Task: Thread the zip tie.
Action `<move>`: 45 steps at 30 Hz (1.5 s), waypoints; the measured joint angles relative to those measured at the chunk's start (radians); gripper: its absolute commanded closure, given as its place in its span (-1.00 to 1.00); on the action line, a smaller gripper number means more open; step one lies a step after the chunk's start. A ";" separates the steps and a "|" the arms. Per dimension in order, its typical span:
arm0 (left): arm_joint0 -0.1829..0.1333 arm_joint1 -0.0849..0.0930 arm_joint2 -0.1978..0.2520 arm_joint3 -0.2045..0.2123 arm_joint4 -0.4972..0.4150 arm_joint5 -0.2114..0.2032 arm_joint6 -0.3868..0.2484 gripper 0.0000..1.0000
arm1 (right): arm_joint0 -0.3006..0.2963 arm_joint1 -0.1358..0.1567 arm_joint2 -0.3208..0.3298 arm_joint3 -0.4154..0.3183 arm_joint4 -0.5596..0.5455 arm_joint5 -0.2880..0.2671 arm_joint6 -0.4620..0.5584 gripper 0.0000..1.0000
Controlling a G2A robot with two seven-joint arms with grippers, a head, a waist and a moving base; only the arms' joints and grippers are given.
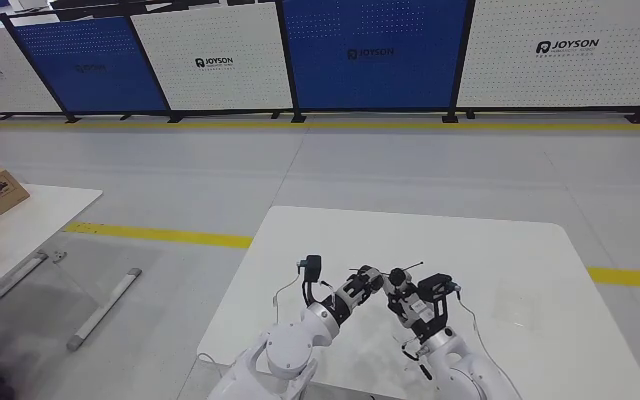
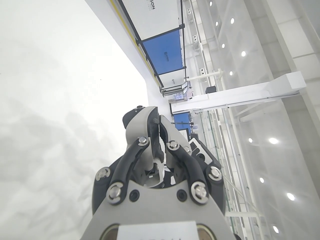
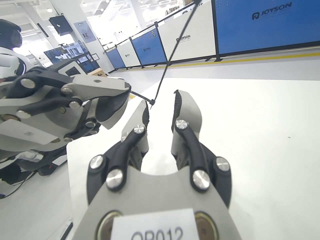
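Right gripper [image 3: 162, 98] closest: grey metal fingers, ribbed black pads, partly open, holding nothing. Left gripper [image 3: 126, 91] fingers pinched on thin black zip tie [image 3: 173, 51]. Strap kinks beside the right fingers and rises to a blocky end; gripped end hidden. Smooth white bench [image 3: 250, 126] below, blue/white perforated panels [image 3: 262, 26] behind.

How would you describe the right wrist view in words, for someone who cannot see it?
The right gripper hangs open over a white table, with a thin black zip tie bent close beside one of its fingers. The left gripper, shut, holds one end of the zip tie; the rest slants up and away.
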 measured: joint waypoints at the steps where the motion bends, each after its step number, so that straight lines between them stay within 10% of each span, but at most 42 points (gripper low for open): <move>1: 0.000 0.000 0.000 0.000 0.001 0.000 0.000 1.00 | -0.001 0.000 0.001 -0.001 0.000 0.001 0.000 0.94; 45: 0.048 0.012 -0.028 -0.089 -0.053 -0.090 -0.016 1.00 | 0.020 -0.001 -0.016 0.030 -0.024 0.012 0.032 1.00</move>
